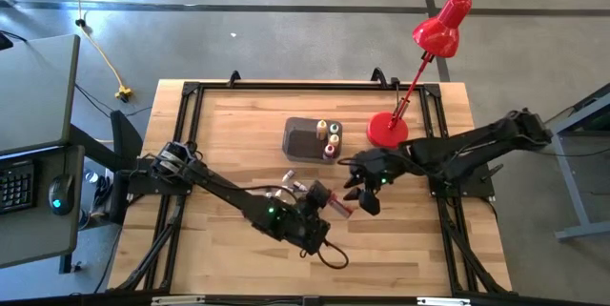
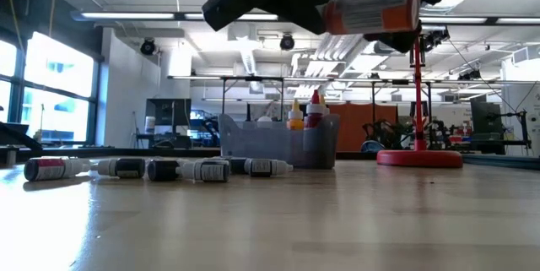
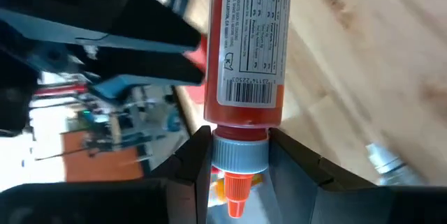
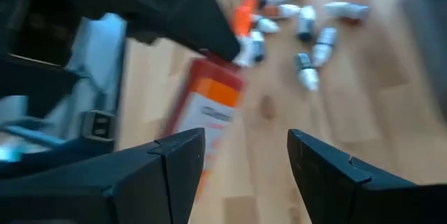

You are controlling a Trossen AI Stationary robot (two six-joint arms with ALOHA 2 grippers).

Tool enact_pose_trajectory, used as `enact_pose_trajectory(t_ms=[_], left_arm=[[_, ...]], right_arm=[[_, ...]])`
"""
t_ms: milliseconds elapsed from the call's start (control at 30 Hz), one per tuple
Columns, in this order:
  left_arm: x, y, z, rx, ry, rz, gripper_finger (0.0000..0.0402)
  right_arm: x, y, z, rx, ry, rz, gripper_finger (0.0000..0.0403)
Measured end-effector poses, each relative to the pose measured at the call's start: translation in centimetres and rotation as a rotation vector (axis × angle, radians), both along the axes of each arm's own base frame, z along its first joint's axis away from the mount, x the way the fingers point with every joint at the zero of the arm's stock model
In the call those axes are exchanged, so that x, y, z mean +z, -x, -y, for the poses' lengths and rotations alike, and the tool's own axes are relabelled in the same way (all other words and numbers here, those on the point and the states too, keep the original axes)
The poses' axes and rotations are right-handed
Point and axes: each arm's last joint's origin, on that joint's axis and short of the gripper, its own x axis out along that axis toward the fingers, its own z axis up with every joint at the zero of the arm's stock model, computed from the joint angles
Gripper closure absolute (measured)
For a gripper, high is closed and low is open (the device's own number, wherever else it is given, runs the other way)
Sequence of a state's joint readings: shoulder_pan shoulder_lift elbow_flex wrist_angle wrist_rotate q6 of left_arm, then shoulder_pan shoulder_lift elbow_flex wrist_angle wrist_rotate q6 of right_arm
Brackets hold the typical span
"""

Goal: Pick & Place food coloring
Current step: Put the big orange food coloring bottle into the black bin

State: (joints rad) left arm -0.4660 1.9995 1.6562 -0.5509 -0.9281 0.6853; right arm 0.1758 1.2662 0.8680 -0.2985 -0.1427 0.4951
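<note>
Left tool (image 3: 237, 158) is closed on the neck of an orange food coloring bottle (image 3: 246, 49), carried in the air above the middle of the counter (image 1: 238, 125), near its front half. Right tool (image 4: 244, 161) hovers just beside it, fingers half open, nothing in them.

Judgement: the step looks like a hand-over or a carry to the grey bin (image 1: 303, 139). To do it well, the right tool should close on the bottle's body before the left lets go, the bottle kept level.

The bottle: an orange body with a white printed label and barcode, a grey collar and an orange tip. Small whitish vials (image 2: 160, 169) lie scattered on the counter, left of the bin.
</note>
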Motion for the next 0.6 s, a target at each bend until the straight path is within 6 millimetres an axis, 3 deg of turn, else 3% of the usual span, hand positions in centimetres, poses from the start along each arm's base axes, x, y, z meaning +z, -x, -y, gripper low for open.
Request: enact_pose_trajectory(t_ms=[600], left_arm=[[0.5,-0.4,0.1,-0.126,-0.215,-0.104,0.0295]], right_arm=[[-0.7,-1.9,-0.4,0.103,-0.125,0.057,0.0204]])
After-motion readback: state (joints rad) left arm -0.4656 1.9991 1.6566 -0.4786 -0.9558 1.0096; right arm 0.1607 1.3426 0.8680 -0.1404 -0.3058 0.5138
